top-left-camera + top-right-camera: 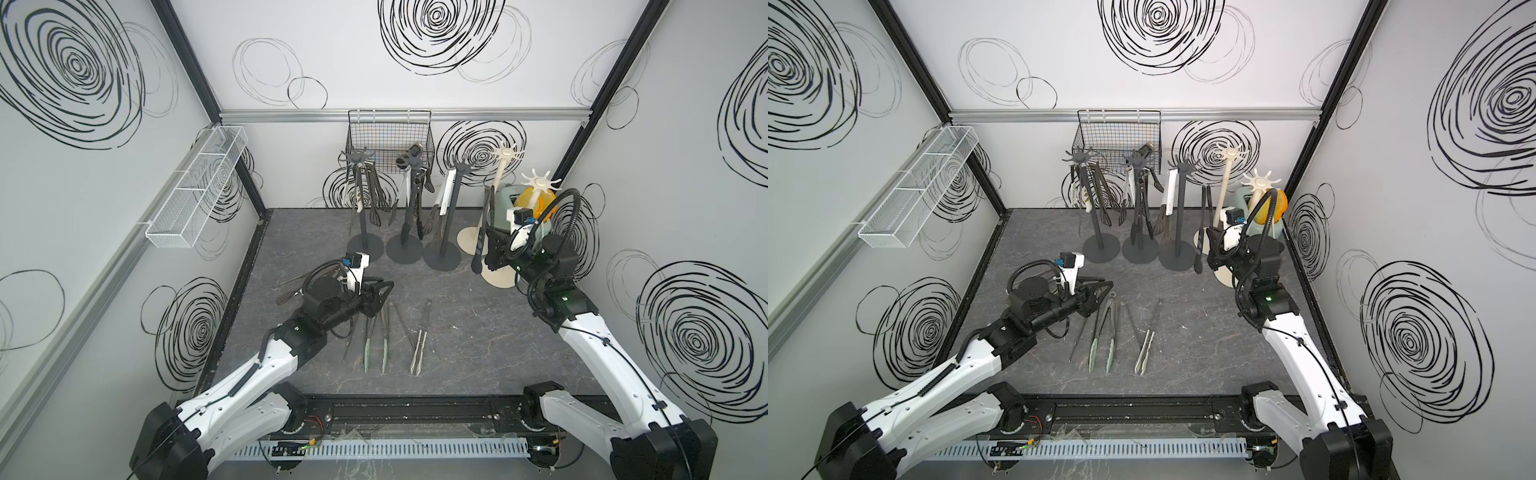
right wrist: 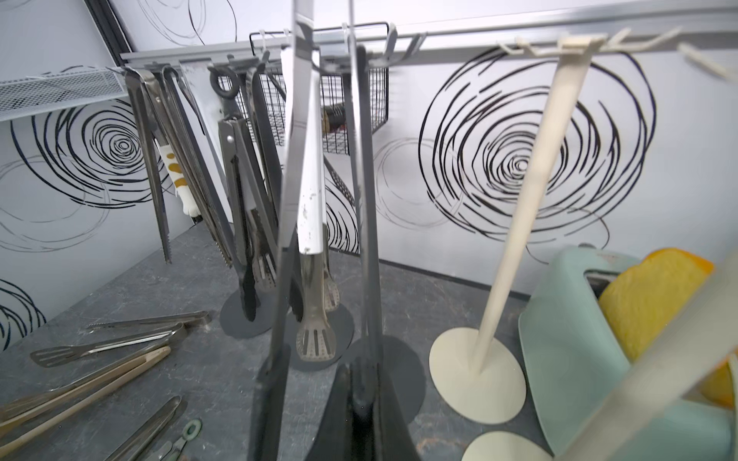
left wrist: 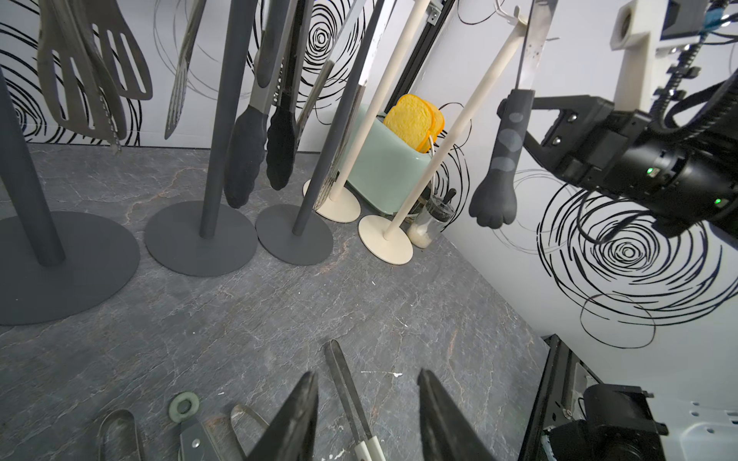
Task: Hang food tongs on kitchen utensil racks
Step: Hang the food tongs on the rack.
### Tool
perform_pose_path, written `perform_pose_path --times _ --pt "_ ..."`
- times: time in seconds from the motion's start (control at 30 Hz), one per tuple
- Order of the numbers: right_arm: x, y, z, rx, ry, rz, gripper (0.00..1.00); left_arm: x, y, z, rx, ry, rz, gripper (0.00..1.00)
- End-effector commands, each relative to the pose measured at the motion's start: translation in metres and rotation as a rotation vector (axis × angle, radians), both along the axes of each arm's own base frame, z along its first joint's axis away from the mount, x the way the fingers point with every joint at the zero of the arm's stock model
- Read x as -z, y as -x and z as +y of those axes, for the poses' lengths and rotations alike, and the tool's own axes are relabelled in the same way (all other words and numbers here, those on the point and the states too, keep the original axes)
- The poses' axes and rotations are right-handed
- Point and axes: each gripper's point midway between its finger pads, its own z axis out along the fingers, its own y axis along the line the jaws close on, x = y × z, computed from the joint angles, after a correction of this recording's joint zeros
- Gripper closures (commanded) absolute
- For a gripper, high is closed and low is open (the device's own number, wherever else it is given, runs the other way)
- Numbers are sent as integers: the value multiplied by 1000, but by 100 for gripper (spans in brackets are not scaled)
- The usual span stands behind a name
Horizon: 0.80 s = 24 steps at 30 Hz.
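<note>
**Desk:** What do we have on the right?

**Field:** The right gripper (image 1: 493,254) is clenched on the black paw-tipped tongs (image 1: 478,245). It holds them upright, clear of the slate-grey table (image 1: 478,332), just beside the near cream rack (image 1: 540,181). We cannot tell whether their top end touches a hook.

**Desk:** And the left?

**Field:** The left gripper (image 1: 385,294) hovers well above the loose tongs, jaws parted and grasping nothing. In its wrist view we see a slim steel pair (image 3: 343,375) lying on the table between the fingers (image 3: 295,415).

**Desk:** Where are the other tongs?

**Field:** We find the green-tipped tongs (image 1: 376,336) and several steel pairs lying flat mid-table, with more beneath the left arm. Others hang from the three dark grey racks (image 1: 452,208) lined up along the back wall. The far cream rack (image 1: 500,178) stands in the back right corner, next to a mint toaster (image 3: 383,171) with toast (image 3: 411,119) in its slots.
</note>
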Motion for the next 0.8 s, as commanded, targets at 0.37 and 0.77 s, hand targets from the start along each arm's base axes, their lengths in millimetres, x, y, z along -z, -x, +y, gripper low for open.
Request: perform_pose_path --times 0.37,0.77 --pt "-58 -50 16 -93 -12 -158 100 -8 -3 -1 1 35 -37 55" --pt "-50 -83 25 -111 -6 -124 100 -7 -6 -4 6 27 -35 55"
